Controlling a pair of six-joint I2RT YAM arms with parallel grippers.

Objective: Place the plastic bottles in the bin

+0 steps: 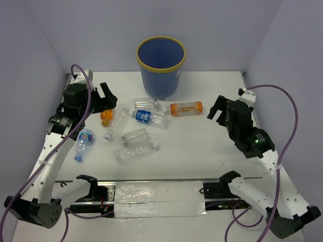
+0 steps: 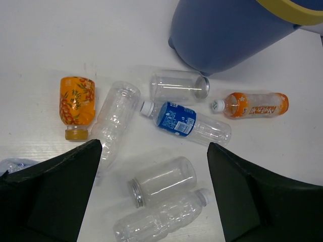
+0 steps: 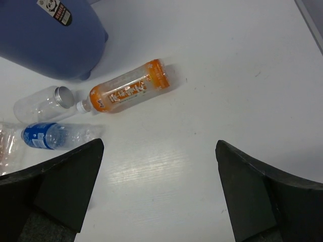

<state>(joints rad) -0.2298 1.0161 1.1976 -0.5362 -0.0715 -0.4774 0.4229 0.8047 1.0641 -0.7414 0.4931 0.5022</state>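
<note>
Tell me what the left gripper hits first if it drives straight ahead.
Probably the blue bin, though depth is unclear.

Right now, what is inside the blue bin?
The bin shows only its bare blue inner wall from above. Its near wall covers the lower part, so the floor cannot be checked.

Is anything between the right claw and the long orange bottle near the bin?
No. In the right wrist view, only bare white table lies between the right claw and the long orange bottle.
</note>
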